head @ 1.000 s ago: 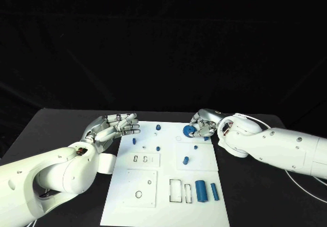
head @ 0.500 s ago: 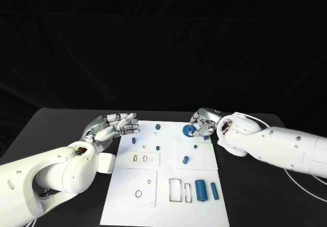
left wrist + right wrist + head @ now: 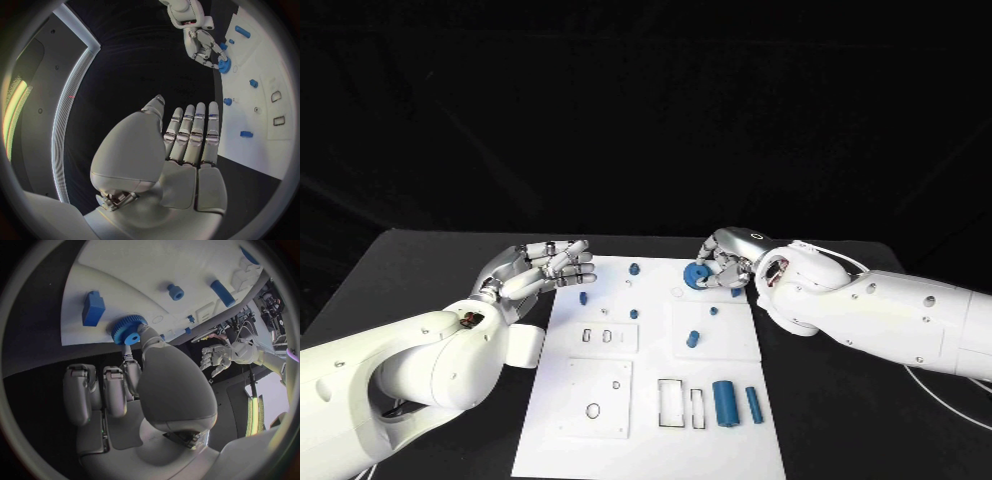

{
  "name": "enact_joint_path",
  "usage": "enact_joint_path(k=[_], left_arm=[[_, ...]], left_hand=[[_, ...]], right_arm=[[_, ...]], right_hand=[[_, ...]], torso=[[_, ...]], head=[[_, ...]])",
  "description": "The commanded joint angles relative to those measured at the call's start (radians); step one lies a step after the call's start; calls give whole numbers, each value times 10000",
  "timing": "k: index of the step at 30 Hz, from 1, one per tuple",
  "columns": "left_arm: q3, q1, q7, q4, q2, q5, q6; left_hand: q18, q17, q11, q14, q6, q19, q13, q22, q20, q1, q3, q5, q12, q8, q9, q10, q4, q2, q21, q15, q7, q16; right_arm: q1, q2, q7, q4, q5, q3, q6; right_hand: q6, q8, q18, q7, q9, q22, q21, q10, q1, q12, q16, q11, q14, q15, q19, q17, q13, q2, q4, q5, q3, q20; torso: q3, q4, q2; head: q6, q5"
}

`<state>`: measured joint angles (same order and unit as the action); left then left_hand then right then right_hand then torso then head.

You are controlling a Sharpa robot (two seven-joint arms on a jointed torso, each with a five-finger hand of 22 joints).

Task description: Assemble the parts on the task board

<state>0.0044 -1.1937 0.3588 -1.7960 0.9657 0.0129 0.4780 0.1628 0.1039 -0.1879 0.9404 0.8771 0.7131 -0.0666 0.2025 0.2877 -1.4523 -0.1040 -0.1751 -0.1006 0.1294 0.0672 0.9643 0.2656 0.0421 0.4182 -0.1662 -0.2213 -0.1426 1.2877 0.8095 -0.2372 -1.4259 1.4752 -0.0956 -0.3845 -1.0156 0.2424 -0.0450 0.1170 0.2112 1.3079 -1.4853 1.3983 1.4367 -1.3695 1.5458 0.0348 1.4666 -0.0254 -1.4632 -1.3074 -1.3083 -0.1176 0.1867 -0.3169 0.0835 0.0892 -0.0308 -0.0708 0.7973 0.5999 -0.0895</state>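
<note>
Board centre (image 3: 661, 340) open; right hand (image 3: 727, 262) w/ gear (image 3: 695, 274) blocks far corner, prob.

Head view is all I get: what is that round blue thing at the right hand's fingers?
Observer: The right wrist view shows teeth all round its rim. It is a blue gear with a raised hub in its middle.
Operator: Is the hand actually holding it?
Observer: Yes. That view shows the right hand with its thumb tip against the gear and a finger meeting it from the other side.
Operator: Is anything tucked inside the left hand?
Observer: No. The left wrist view shows the left hand with a bare palm and its fingers straight, side by side.
</note>
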Motion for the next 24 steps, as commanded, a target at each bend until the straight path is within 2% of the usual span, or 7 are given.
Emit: enact_joint_path(k=[1,5,12,18,24], left_arm=[[8,-11,15,-1,-19,11,-244],[8,-11,3,7,-23,41,-294],[8,-11,-1,8,-34,55,-310],[8,-11,2,7,-42,58,-306],[8,-11,3,8,-54,58,-305]], left_hand=[[53,-12,-74,-87,65,-99,6,-13,2,-61,29,55,55,-52,-12,-13,-24,-10,-15,12,-169,53],[53,-13,-75,-88,63,-102,7,-12,2,-66,26,59,63,-58,-13,-17,-27,-18,-13,11,-169,59],[53,-13,-75,-88,63,-102,7,-12,2,-66,26,59,63,-58,-13,-17,-27,-18,-13,11,-169,59],[53,-13,-75,-88,63,-102,7,-12,2,-66,26,59,63,-58,-13,-17,-27,-18,-13,11,-169,59],[53,-13,-75,-88,63,-102,7,-12,2,-66,26,59,63,-58,-13,-17,-27,-18,-13,11,-169,59]], right_arm=[[-2,25,-51,-285,750,5,-932],[32,15,-80,-699,1014,11,-1211],[72,-417,-213,-1067,1359,11,-1310],[79,-1032,-369,-935,1512,4,-1255],[64,-1671,-401,-529,1528,-37,-1098]], right_hand=[[-68,55,168,-24,101,1647,-70,89,-80,-69,48,3,935,-52,-304,-2148,-383,69,76,90,2,-76],[-70,54,173,-35,113,1669,-85,96,-98,-85,50,-8,936,-62,-320,-2151,-402,68,102,-40,52,-87],[-66,41,180,-44,134,1700,-102,98,-123,-101,49,-20,934,-77,-340,-2147,-427,25,144,-341,160,-105],[-44,15,188,-38,142,1731,-121,87,-144,-96,51,-18,935,-76,-361,-2151,-430,-7,179,-534,241,-109],[-25,-6,190,-32,143,1739,-125,86,-148,-99,55,-13,937,-74,-366,-2160,-437,-7,196,-618,296,-109]], torso=[[9,1,0],[-11,0,-10],[-7,-11,3],[-22,-15,2],[-7,-33,20]], head=[[-14,21],[-36,15],[-43,71],[-55,77],[-47,96]])
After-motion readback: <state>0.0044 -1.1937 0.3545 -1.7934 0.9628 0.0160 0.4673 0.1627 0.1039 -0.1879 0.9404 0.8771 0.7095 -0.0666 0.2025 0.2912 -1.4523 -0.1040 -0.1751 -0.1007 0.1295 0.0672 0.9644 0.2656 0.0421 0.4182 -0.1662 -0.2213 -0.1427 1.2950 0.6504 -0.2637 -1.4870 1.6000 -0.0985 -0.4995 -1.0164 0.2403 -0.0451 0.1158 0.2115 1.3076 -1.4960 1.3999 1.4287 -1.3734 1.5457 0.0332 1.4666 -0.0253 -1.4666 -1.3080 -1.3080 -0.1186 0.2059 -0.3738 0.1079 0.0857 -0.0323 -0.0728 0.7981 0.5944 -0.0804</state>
